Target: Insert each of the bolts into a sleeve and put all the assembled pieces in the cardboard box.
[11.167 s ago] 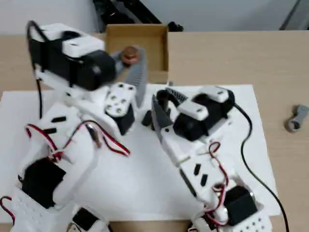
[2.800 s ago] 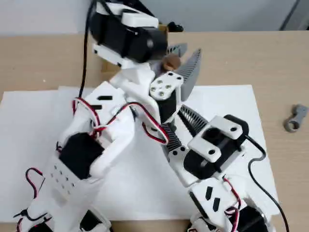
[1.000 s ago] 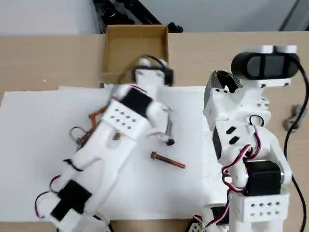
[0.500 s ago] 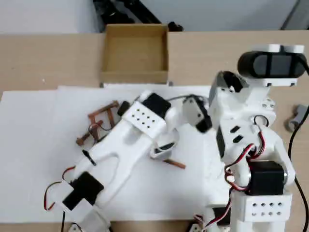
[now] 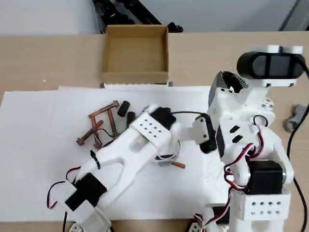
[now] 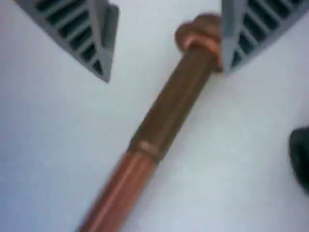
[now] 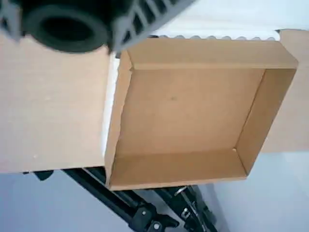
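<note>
Because our left claw (image 6: 165, 70) stands apart low over a copper-coloured bolt (image 6: 164, 116) that lies flat on the white paper (image 5: 38, 145), one jaw touching the bolt's head and the other well clear of it, we judge the grip off-centre. If we close from here, the touching jaw can shove the head sideways and roll the bolt across the smooth sheet instead of pinching it. A catch at the very head would also let the long shank droop and make it hard to line up with a sleeve. Our right claw (image 7: 67, 21), raised above the table (image 5: 58, 53), is clamped on a black sleeve (image 7: 65, 30), and its camera faces the cardboard box (image 7: 120, 125), which holds no assembled piece. We reckon the sleeve's bore is snug, so a tilted bolt may jam at its rim or knock it out of the jaws. Other bolts (image 5: 101, 125) and a loose sleeve (image 5: 124, 107) lie on the paper just beside our left arm; a wide swing could scatter them. Our two arms are near each other, so a hasty lift risks a collision.
</note>
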Motion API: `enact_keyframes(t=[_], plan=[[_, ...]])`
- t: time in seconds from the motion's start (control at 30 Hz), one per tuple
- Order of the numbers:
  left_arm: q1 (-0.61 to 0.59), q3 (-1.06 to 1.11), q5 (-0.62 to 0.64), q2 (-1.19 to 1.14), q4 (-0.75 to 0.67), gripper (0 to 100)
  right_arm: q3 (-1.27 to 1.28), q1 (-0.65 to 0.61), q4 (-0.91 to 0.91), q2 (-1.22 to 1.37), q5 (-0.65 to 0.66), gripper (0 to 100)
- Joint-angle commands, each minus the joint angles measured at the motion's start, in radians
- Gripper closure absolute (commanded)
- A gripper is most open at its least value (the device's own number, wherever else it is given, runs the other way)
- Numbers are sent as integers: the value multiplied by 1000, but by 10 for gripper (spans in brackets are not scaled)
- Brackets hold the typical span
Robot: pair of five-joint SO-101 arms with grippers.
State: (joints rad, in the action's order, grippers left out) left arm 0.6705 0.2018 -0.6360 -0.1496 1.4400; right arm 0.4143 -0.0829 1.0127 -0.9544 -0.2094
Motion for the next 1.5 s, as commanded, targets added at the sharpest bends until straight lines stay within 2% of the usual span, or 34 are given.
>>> enact_keyframes(t=[0.0,0.17,0.37,0.5,0.77,0.93,1.17,1.3,1.47], plan=[[9,47,-3,5,-87,859,-21,7,-2,-4,-11,996],[6,142,-6,-14,-157,859,-21,5,-4,-4,-11,996],[2,108,-3,-160,-155,868,-21,4,-4,-4,-11,996],[-41,19,0,-164,-114,998,-25,4,1,-5,-11,996],[-92,-165,2,-157,72,994,-20,4,5,-68,-11,996],[-92,-185,-3,-37,127,994,-20,4,5,-73,-11,996],[-97,-179,-153,219,318,994,-20,4,4,-65,-11,996],[-170,-145,-233,379,315,994,-20,4,4,-65,-11,996],[-353,4,-529,500,313,994,-20,4,5,-67,-11,996]])
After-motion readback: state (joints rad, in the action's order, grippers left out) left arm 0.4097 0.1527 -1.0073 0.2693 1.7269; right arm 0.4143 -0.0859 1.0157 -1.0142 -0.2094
